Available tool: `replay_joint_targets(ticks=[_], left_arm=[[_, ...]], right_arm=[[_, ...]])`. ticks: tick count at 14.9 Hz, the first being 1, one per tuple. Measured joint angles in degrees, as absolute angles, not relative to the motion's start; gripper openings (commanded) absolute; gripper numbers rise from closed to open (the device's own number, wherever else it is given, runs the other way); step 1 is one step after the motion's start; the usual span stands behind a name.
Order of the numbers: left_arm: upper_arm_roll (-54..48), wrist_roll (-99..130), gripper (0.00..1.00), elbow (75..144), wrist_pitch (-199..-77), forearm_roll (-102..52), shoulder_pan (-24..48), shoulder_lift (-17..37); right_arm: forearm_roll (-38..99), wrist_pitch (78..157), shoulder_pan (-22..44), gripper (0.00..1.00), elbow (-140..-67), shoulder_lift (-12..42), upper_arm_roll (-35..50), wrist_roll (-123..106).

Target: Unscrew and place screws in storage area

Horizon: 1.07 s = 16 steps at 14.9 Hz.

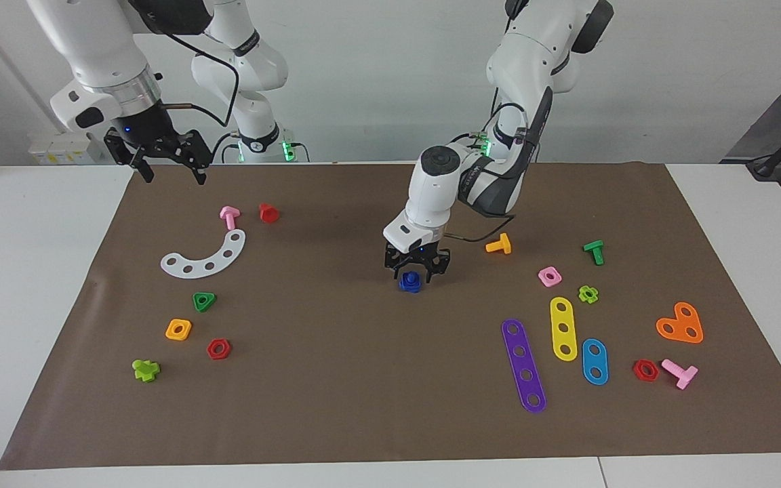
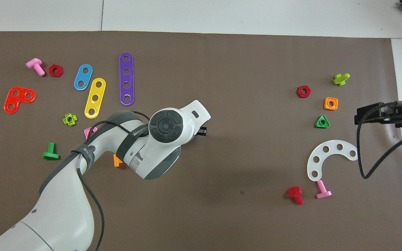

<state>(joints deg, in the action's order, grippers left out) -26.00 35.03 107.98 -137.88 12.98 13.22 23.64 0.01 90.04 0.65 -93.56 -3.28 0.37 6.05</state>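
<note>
Left gripper [image 1: 416, 271] low, jaws spread; right gripper [image 1: 167, 157] raised, waiting.

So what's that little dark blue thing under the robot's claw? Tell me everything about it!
It's a small dark-blue screw piece that looks like shiny toy plastic: a chunky block with a round part on top. It sits on the brown mat near the table's middle. The left gripper is right above it, black fingers spread to either side; whether they touch it cannot be told. In the overhead view the arm hides it completely. No other toy touches it.
</note>
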Motion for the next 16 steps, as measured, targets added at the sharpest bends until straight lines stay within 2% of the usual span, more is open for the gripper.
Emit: replay_joint_targets(ticks=[6, 7, 9, 10, 12, 14, 16], left_arm=[[-26.0, 35.3, 0.72, 109.8, -140.4, 13.8, 13.2, 24.1], [-26.0, 35.3, 0.68, 109.9, -140.6, 13.9, 13.2, 24.2], [-26.0, 35.3, 0.46, 110.0, -140.8, 13.9, 13.2, 24.2], [-26.0, 35.4, 0.39, 110.0, -140.8, 13.9, 13.2, 24.2], [-26.0, 35.4, 0.37, 109.9, -140.9, 13.9, 13.2, 24.2], [-25.9, 35.5, 0.25, 109.8, -140.9, 13.9, 13.2, 24.2], [-25.9, 36.2, 0.23, 109.2, -140.8, 13.9, 13.2, 24.2]], right_arm=[[0.0, 90.0, 0.7, 1.00, -93.6, -3.3, 0.4, 6.1], [0.0, 90.0, 0.7, 1.00, -93.6, -3.3, 0.4, 6.1], [0.0, 90.0, 0.7, 1.00, -93.6, -3.3, 0.4, 6.1], [0.0, 90.0, 0.7, 1.00, -93.6, -3.3, 0.4, 6.1], [0.0, 90.0, 0.7, 1.00, -93.6, -3.3, 0.4, 6.1], [0.0, 90.0, 0.7, 1.00, -93.6, -3.3, 0.4, 6.1], [0.0, 90.0, 0.7, 1.00, -93.6, -3.3, 0.4, 6.1]])
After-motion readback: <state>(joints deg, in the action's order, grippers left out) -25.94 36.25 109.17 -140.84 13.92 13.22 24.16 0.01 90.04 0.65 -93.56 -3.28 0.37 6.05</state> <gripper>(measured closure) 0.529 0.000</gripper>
